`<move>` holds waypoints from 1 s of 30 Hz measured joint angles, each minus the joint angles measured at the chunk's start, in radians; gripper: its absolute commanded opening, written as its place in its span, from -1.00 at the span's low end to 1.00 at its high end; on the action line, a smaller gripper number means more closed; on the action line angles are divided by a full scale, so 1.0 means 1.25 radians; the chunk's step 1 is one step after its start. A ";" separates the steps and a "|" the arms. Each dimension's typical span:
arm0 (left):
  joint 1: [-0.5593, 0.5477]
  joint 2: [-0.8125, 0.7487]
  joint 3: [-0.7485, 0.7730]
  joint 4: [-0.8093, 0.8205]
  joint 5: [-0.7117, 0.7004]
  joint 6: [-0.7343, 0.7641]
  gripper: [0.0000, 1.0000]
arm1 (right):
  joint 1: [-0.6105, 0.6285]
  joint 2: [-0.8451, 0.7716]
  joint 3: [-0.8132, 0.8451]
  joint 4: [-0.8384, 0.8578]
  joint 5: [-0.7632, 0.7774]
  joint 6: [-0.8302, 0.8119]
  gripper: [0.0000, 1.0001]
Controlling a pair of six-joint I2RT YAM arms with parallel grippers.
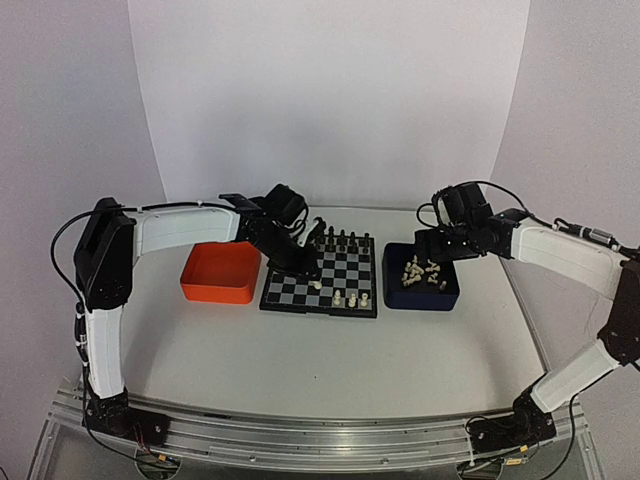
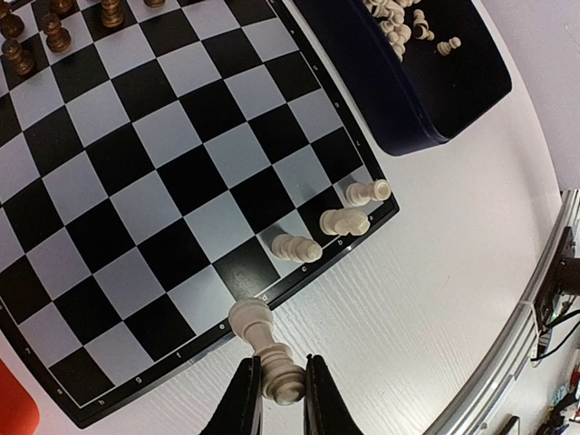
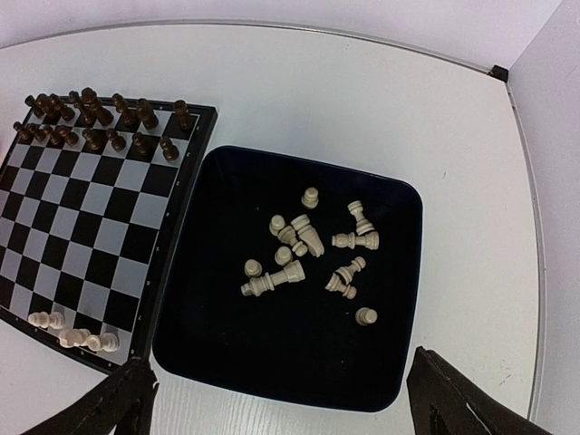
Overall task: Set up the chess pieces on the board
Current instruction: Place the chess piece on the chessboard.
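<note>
- Placement was the step in hand, as we judged it: our left pincer had a cream-white piece clamped between its fingers at the near edge of the chessboard.
- To do it well, we reckoned the piece should go to a free square in the nearest row, next to the three cream-white pieces already standing there at the right-hand corner.
- We thought a slow, straight descent best, letting go only once the base sat flat, because the neighbours stood close together and a sideways nudge could topple them.
- In the left wrist view, one end of the held piece sat between the fingers and the other reached past their tips over the board's black frame. We could not tell whether it hung upright.
- The left fingers were closed to the width of that piece and touched nothing else that we could see.
- Our right pincer hung above the dark blue tray with its fingers spread wide and nothing between them.
- Most of the remaining white pieces lay scattered in that tray, just right of the board on the desk.
- The black pieces filled the far rows, so we judged the white side barely begun.
</note>
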 measured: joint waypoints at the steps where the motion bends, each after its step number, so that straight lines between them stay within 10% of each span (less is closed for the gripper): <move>1: 0.000 0.008 0.010 -0.005 0.004 0.000 -1.00 | -0.001 0.000 0.000 -0.002 0.001 0.000 0.89; 30: -0.011 0.169 0.209 -0.149 0.023 -0.010 -1.00 | -0.018 -0.012 -0.016 -0.019 0.021 -0.012 0.88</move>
